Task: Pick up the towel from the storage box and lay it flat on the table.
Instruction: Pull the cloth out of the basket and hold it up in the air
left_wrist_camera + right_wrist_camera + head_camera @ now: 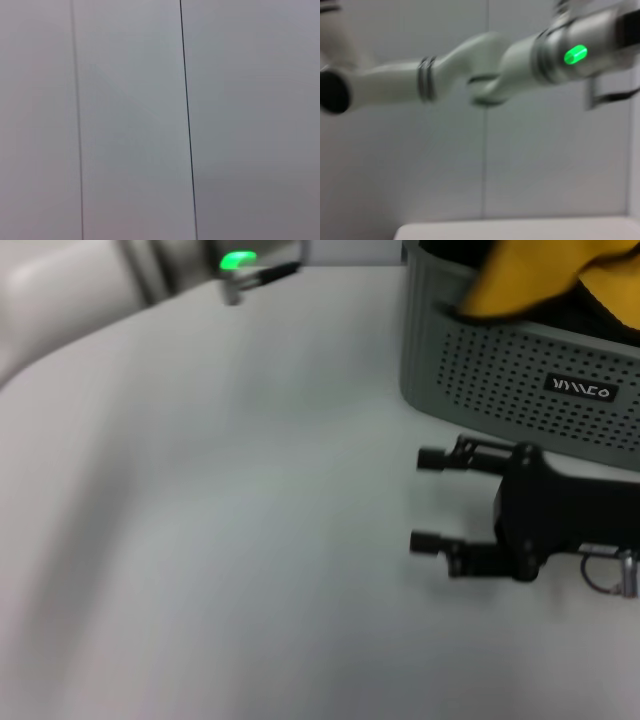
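Note:
The grey-green storage box (520, 380) stands at the far right of the white table (240, 540), its black label facing me. A yellow cloth (530, 280) hangs over its near rim, with a dark patch (590, 312) beneath it; I cannot tell whether that is the towel. My right gripper (422, 500) hovers low over the table just in front of the box. It points left and is open, with nothing between its fingers. My left arm (90, 285) reaches across the far left, its wrist light (238, 259) green and its gripper out of view.
The right wrist view looks across at the left arm (470, 65) against a pale wall, with the table's edge (520, 230) below. The left wrist view holds only pale panels split by a thin black seam (187, 120).

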### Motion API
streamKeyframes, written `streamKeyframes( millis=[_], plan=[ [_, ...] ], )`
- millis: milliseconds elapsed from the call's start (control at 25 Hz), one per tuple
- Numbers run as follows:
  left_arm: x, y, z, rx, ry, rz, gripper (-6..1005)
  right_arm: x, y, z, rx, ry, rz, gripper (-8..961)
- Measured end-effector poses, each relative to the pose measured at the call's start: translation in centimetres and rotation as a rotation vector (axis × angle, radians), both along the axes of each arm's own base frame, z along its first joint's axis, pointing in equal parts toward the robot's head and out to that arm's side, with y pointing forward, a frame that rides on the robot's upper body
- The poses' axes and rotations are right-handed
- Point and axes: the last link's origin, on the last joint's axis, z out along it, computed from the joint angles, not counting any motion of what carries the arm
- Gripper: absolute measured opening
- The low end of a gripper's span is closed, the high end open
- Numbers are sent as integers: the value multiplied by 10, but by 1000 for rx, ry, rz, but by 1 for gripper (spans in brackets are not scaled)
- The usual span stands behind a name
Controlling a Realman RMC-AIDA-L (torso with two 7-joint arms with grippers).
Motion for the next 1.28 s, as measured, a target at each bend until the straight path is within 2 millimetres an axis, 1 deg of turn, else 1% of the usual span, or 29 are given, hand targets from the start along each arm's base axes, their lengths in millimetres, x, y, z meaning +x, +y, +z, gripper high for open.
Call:
streamKeyframes(
  millis=[80, 160, 240, 360, 560, 680, 760, 840, 960, 1080, 1200, 1280],
  plan=[
    [-9, -12, 21, 2, -102, -50, 10, 0, 1, 4, 46, 44, -10, 769],
    [-17, -19, 36, 3, -188, -82, 10, -2, 1, 7, 61, 70, -8, 769],
    [-29, -26, 52, 12, -267, -98, 11, -5, 0, 8, 58, 87, 7, 769],
    [-43, -32, 68, 24, -310, -109, 11, -9, 1, 12, 73, 119, 25, 769],
    [-59, -43, 81, 60, -338, -93, 11, -12, 3, 20, 128, 191, 14, 769],
    [-67, -49, 87, 95, -357, -76, 11, -14, 7, 21, 141, 216, 4, 769],
    [-70, -50, 88, 106, -362, -67, 11, -16, 8, 21, 143, 224, 3, 769],
    [-75, -47, 83, 110, -358, -50, 11, -20, 11, 20, 145, 237, 11, 768],
    [-80, -38, 70, 105, -346, -26, 11, -29, 16, 16, 147, 260, 26, 768],
    [-79, -24, 55, 76, -345, -7, 11, -37, 22, 13, 164, 264, 34, 768],
    [-75, -11, 42, 36, -343, 6, 11, -40, 27, 8, 221, 251, 47, 768],
    [-74, -7, 36, 22, -336, 8, 12, -42, 31, 4, 258, 242, 38, 768]
  ],
)
